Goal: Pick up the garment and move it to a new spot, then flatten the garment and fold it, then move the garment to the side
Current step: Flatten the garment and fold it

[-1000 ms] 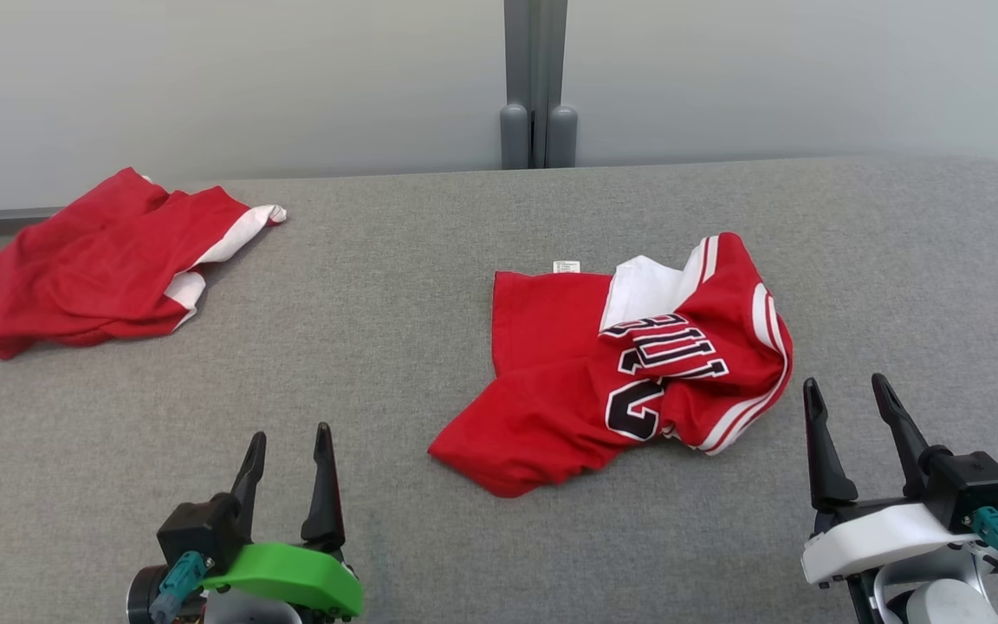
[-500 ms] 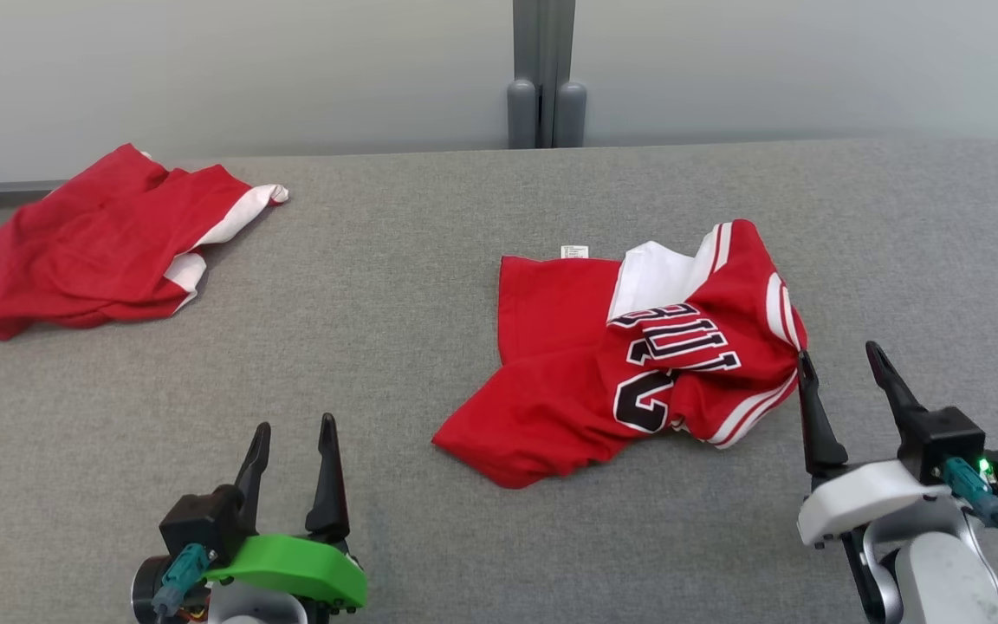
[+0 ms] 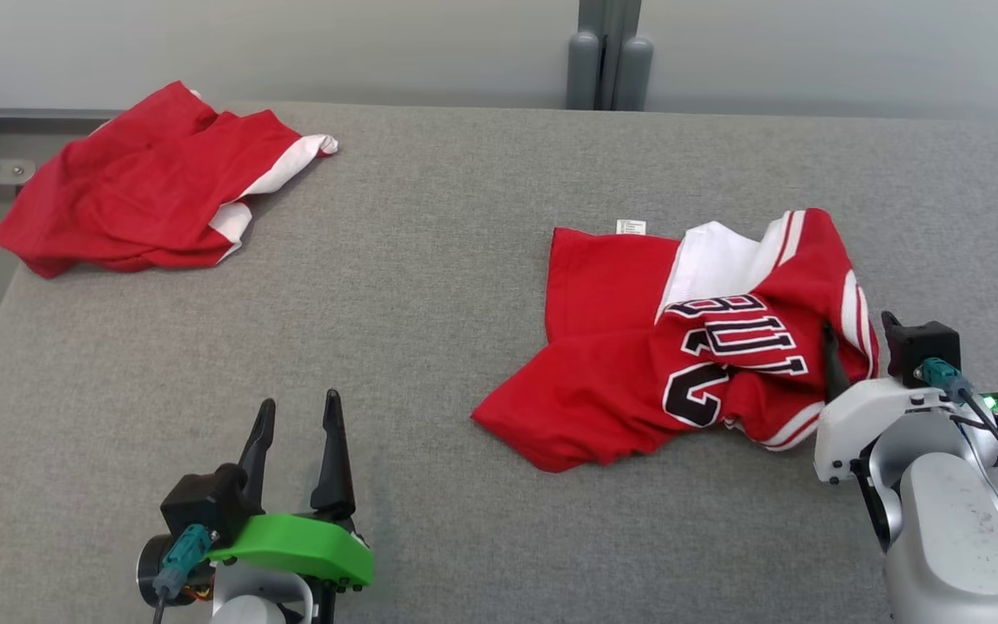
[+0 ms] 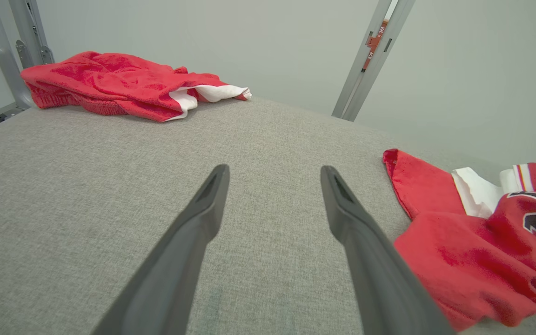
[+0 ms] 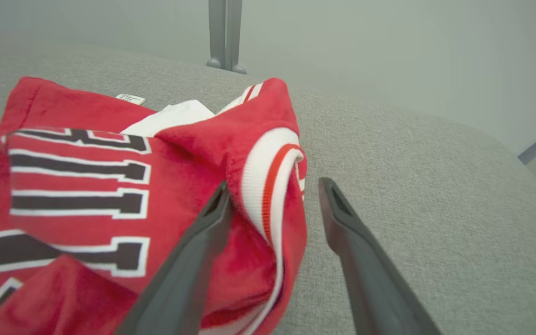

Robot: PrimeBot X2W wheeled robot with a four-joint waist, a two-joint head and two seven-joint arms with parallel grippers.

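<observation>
While the left gripper (image 3: 300, 400) hovers with jaws wide apart over the grey table (image 3: 430, 303), the right gripper (image 5: 275, 186), jaws also apart, straddles the striped right edge of the crumpled red jersey (image 3: 638, 347) at mid-table, seemingly without pinching it. Another red garment (image 3: 144, 191) lies at the far left.
</observation>
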